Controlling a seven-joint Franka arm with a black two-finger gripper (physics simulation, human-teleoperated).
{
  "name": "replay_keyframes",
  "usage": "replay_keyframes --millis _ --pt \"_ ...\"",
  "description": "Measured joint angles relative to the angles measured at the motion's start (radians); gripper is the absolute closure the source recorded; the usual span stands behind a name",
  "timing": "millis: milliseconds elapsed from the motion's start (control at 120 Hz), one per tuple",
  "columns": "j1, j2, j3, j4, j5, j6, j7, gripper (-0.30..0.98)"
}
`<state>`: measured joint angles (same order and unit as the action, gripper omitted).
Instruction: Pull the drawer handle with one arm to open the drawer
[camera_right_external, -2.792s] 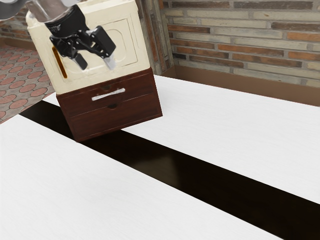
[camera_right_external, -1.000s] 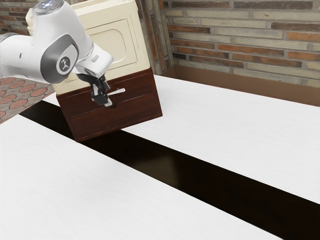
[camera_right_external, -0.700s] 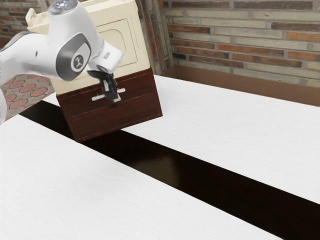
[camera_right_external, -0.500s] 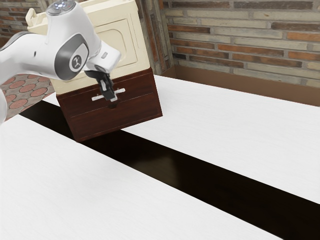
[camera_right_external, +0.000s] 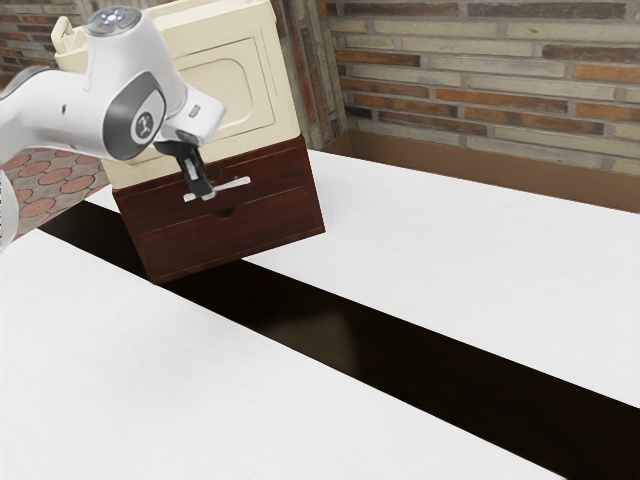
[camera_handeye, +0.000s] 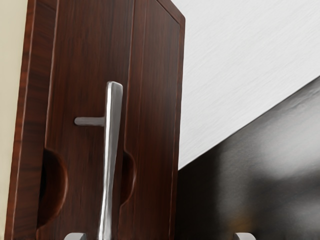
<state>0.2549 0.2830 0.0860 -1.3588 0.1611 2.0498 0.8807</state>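
My gripper (camera_right_external: 205, 193) is in front of the upper drawer (camera_right_external: 275, 175), over the left part of the silver bar handle (camera_right_external: 232, 185). In the wrist view the gripper (camera_handeye: 160, 236) has its two tips wide apart at the lower edge. The handle (camera_handeye: 113, 125) runs down between them, much closer to one tip, and does not appear pinched. Both drawers of the dark red-brown wooden unit look closed in the exterior view.
A cream cabinet (camera_right_external: 270, 85) stands on top of the drawer unit, behind my hand. The white table (camera_right_external: 430, 240) has a glossy black strip (camera_right_external: 400, 350) across it. A brick wall (camera_right_external: 480, 90) rises behind.
Since the earliest frame, my hand has come down from before the cream cabinet to the handle. In the last half second it shifted slightly toward the exterior view's left. The drawer has not moved.
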Motion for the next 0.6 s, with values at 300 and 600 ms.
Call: replay_keyframes --millis 300,600 --pt "0.004 0.048 -0.005 0.040 0.003 0.019 0.006 0.36" --pt "0.004 0.065 -0.006 0.041 0.002 0.037 0.019 0.37"
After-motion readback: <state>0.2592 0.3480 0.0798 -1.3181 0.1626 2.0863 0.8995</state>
